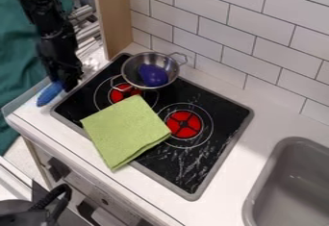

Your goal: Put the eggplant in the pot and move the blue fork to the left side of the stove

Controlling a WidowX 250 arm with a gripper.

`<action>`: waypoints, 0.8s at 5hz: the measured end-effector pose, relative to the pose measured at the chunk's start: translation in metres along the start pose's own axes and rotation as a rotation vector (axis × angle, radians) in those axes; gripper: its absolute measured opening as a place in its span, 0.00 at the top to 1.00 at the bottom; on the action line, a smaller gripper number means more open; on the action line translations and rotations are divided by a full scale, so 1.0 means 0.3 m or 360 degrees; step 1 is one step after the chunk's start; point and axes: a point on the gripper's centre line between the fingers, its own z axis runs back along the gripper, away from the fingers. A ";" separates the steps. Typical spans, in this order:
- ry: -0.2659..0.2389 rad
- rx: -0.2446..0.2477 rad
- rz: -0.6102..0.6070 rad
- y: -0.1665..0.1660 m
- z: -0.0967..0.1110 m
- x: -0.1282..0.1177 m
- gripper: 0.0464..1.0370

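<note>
The rounded, purple eggplant (153, 75) lies in the shiny metal pot (172, 67) on the stove (223, 108). Left of the stove, the gripper (65, 85) hides one end of the blue fork (49, 94); whether the jaws are open or closed, I cannot tell.

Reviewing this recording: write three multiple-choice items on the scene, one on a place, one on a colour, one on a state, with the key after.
1. Where is the eggplant?
A) in the sink
B) in the pot
C) on the counter

2. What colour is the cloth?
A) green
B) orange
C) white

3. How does the pot stand?
A) upside down
B) on its side
C) upright

Key:
1 B: the purple shape lies within the pot's rim.
2 A: the cloth is light green all over.
3 C: its open mouth faces up, showing the inside.
</note>
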 end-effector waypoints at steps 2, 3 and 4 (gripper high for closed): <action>0.0056 -0.0017 -0.0015 -0.069 -0.022 0.029 0.72; 0.0064 -0.0032 -0.0008 -0.098 -0.027 0.033 0.72; 0.0049 -0.0050 0.0011 -0.105 -0.027 0.038 0.72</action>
